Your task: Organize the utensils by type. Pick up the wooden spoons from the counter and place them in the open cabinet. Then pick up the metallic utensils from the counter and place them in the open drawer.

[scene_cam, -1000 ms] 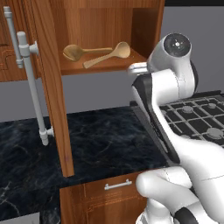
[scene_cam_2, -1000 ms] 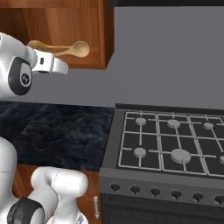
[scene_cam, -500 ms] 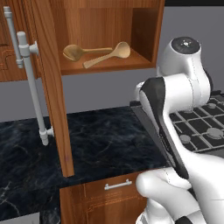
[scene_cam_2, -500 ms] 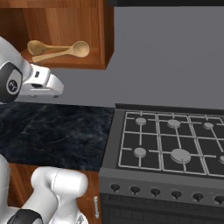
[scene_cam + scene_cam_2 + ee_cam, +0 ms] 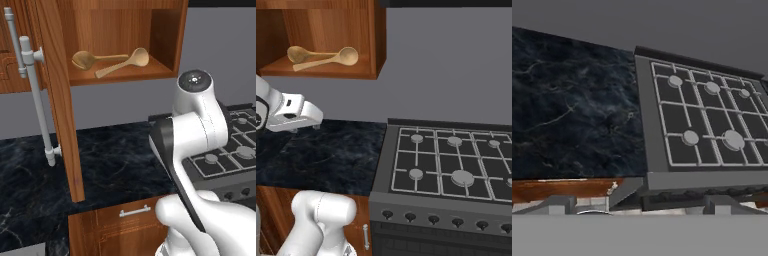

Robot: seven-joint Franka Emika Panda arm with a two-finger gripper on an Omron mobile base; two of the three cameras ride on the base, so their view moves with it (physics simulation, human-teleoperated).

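Two light tan wooden spoons lie crossed on shelf of open reddish-brown wall cabinet. White gripper hangs over black marble-patterned counter, left of grey gas stove; fingers spread wide, nothing between them.

Claw lower now, away from open cabinet.
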